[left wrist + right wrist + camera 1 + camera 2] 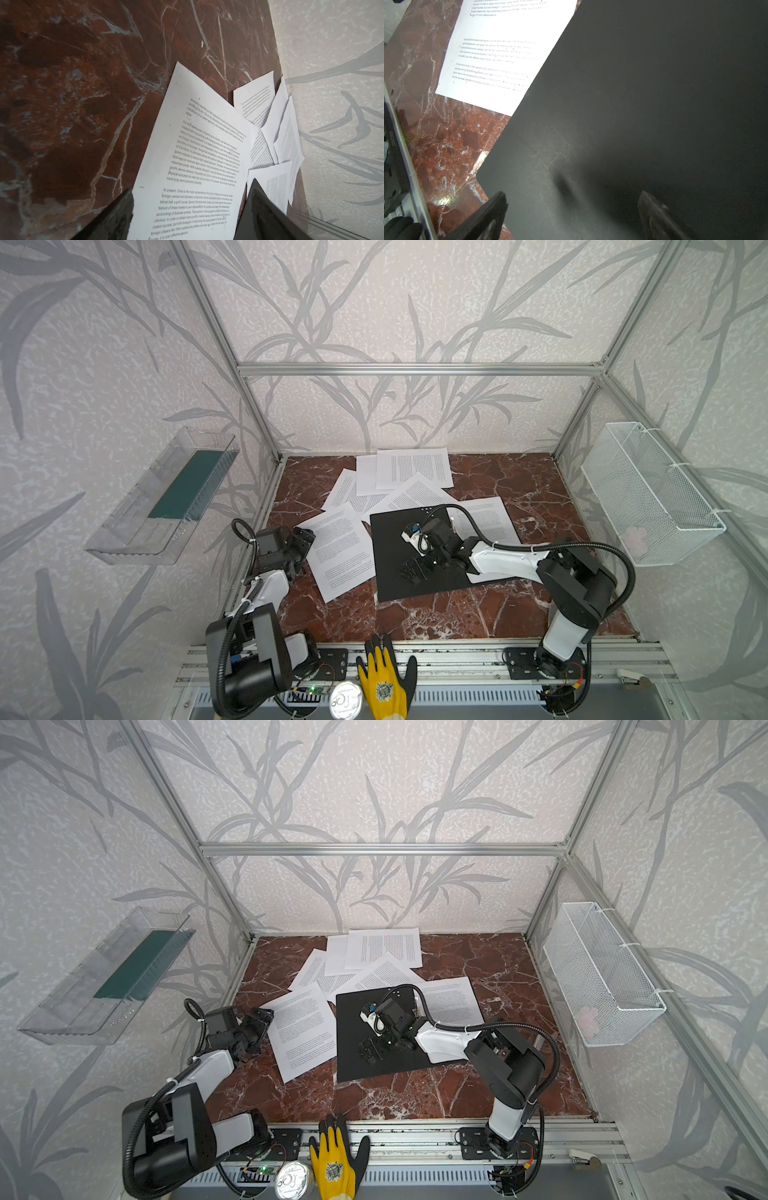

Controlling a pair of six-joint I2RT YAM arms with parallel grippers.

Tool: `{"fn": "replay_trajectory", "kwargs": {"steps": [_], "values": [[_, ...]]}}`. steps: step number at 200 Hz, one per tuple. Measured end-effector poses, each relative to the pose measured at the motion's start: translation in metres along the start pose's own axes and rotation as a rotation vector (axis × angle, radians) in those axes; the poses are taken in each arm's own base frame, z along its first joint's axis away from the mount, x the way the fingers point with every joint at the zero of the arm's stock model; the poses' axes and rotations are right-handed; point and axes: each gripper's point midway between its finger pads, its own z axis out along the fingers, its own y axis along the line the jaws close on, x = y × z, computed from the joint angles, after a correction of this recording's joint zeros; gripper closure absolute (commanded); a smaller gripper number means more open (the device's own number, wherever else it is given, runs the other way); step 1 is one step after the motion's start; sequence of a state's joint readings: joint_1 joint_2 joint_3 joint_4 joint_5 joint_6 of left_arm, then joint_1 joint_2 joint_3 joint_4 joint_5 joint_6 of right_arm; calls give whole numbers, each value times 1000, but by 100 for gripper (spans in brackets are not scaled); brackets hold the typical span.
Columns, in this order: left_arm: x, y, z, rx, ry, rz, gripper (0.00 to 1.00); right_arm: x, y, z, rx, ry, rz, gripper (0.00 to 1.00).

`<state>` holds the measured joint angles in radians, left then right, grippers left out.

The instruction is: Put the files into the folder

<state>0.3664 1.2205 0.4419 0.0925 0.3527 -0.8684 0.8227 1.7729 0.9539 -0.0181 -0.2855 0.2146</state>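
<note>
1. In both top views a clear plastic tray point(124, 539) hangs on the left wall with a dark green panel point(187, 485) lying in it. A white mesh basket point(598, 977) on the right wall holds one small pale thing point(588, 1017), too faint to name.
2. In both top views the folder point(390, 531) lies open and flat on the marble table point(519, 485), a printed sheet on its right half. It overlaps some of the other files point(413, 470), which lie scattered loose outside it, back to the rear wall. The right gripper point(411, 572) is over the cover; the left gripper point(302, 547) is beside the nearest sheet point(340, 551).
3. Left wrist view: the left gripper point(187, 218) is spread wide above a printed sheet, holding nothing.
4. Right wrist view: the right gripper point(575, 207) stands wide apart near the folder's corner, gripping nothing. Whether its tips touch the cover cannot be told.
</note>
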Motion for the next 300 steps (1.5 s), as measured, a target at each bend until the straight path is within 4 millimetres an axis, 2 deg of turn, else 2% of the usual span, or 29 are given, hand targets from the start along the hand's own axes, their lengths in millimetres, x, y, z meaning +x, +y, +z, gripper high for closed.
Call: {"fn": "replay_trajectory", "kwargs": {"steps": [39, 70, 133, 191, 264, 300], "values": [[-1, 10, 4, -23, 13, -23, 12, -4, 0, 10, -15, 4, 2, 4], [7, 21, 13, -53, 58, -40, 13, -6, 2, 13, -29, 5, 1, 6], [5, 7, 26, 13, 73, -22, 13, -9, 4, 16, -42, 4, 1, 7], [39, -9, 22, 142, 130, 50, 10, -13, 10, 21, -82, 9, 0, 9], [77, -10, 0, 251, 196, 93, 8, -16, 16, 24, -118, 13, 13, 10], [89, -11, -8, 259, 221, 102, 7, -17, 17, 26, -127, 14, 17, 10]]}}
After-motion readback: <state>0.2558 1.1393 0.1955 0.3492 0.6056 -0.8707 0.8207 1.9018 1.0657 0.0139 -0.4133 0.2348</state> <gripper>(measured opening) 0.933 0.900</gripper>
